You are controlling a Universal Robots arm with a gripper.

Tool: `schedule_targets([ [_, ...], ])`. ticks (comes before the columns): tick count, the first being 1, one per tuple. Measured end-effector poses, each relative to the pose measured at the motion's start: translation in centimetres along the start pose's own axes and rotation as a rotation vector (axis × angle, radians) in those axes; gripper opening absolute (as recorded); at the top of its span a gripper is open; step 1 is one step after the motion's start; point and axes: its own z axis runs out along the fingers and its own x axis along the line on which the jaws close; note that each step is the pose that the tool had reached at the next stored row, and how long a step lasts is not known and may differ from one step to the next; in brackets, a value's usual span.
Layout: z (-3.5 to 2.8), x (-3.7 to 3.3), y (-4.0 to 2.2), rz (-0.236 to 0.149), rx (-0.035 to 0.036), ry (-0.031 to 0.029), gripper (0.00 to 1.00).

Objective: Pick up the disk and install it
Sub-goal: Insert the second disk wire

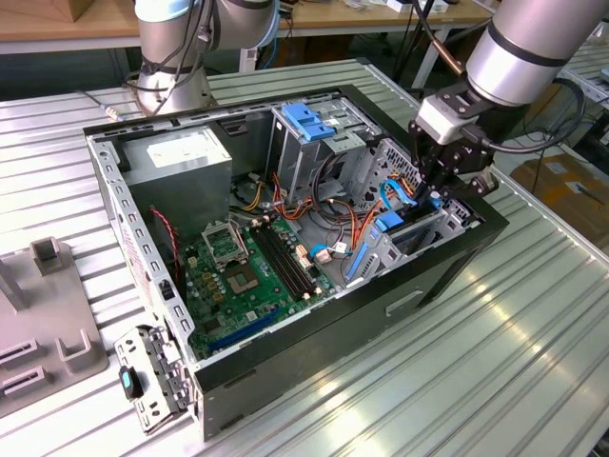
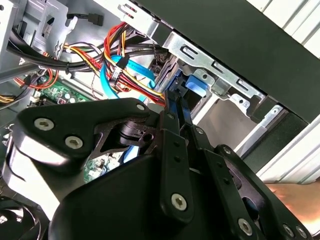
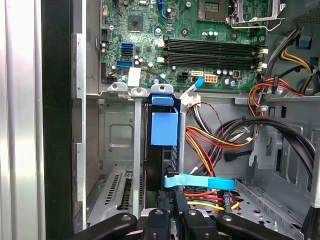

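Disk (image 3: pixel 163 127): upright in the drive bay of the computer case (image 1: pixel 447 271), blue carrier rail showing.
Claw (image 1: pixel 436 190): fingers together, clamped on the disk's edge.
Motherboard (image 1: pixel 252 276): flat inside the case.
Worktop (image 1: pixel 495 362): slatted metal, carrying the case.

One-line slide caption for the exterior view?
Gripper lowered inside the open computer case at the blue-railed disk standing in its bay, motherboard exposed alongside.

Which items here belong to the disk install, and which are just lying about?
Job:
disk, standing in its bay
gripper, at the disk's end
computer case

Lying about:
grey fixture on the table
blue-clipped cage
power supply
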Motion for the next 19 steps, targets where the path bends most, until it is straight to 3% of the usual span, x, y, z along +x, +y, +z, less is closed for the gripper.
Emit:
schedule_targets([
  [14, 0.47, 0.03, 0.03, 0.0, 0.0001, -0.0017, 0.17],
  [17, 0.39, 0.02, 0.03, 0.0, 0.0, 0.0, 0.36],
  [18, 0.4, 0.02, 0.03, 0.0, 0.0, -0.0001, 0.36],
  [19, 0.4, 0.03, 0.03, 0.0, 0.0, -0.0001, 0.42],
])
